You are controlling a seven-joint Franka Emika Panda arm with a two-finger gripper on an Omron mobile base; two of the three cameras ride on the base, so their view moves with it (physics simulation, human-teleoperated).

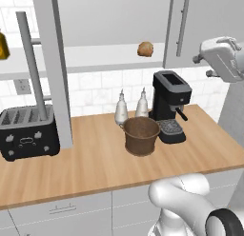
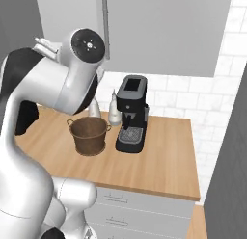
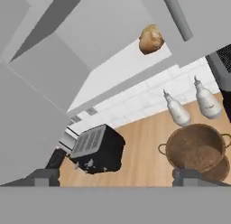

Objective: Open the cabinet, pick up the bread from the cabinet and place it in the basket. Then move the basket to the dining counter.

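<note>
The grey wall cabinet has its left door swung open, showing the white inner shelf. The bread, a small golden-brown roll, lies on that shelf near the closed right door. In the hand view the bread is up and to the right. My gripper is open, well short of the roll, with nothing between its fingertips. The dark woven basket stands empty on the wooden worktop below, left of the coffee machine. It also shows from the right side as the basket. The dining counter is out of view.
A black coffee machine stands right of the basket, with two white bottles behind it. A black toaster sits at the left under the open door. My white wrist hangs at shelf height, right of the closed door's handle.
</note>
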